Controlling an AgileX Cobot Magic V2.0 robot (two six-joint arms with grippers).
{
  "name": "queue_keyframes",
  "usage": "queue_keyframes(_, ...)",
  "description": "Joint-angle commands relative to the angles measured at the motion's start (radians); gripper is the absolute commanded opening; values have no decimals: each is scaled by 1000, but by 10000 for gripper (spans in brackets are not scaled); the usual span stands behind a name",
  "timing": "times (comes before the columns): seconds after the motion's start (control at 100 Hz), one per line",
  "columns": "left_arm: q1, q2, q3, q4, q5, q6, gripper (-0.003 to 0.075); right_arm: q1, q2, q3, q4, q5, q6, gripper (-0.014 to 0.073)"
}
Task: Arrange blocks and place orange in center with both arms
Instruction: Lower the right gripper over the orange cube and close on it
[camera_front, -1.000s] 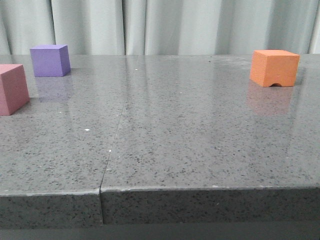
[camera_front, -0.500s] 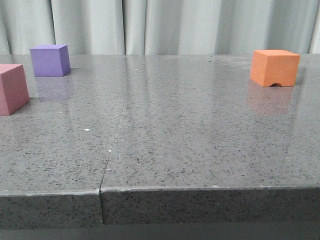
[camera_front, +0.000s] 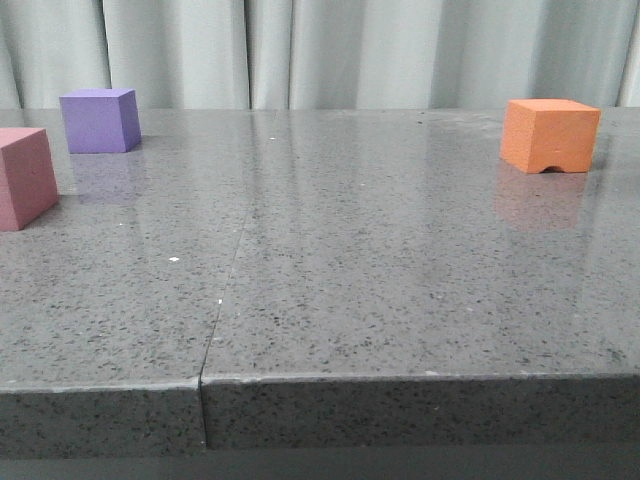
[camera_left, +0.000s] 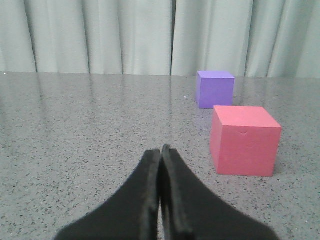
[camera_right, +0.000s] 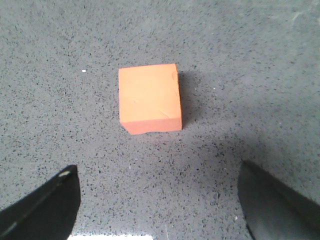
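On the orange block, no legible writing

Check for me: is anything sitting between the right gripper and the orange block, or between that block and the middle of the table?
Nothing visible. The right gripper is open above the orange block with only bare table between them. The purple block and pink block sit far left, off that path.

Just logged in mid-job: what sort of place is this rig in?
Probably a lab or test bench: a bare grey speckled stone-like table, a plain pale curtain backdrop, and only foam practice blocks like the orange.
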Motion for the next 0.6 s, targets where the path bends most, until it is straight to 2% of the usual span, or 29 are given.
queue_keyframes(0.0,-2,-27,40,-8,-88,-2,-20,-1,35,-107,5,27,-19,633)
queue_keyframes(0.29,-2,-27,40,-8,-88,-2,-20,-1,227,-334,36,179,-19,632)
queue_keyframes(0.59,-2,-27,40,-8,-88,-2,-20,-1,368,-435,41,210,-20,632)
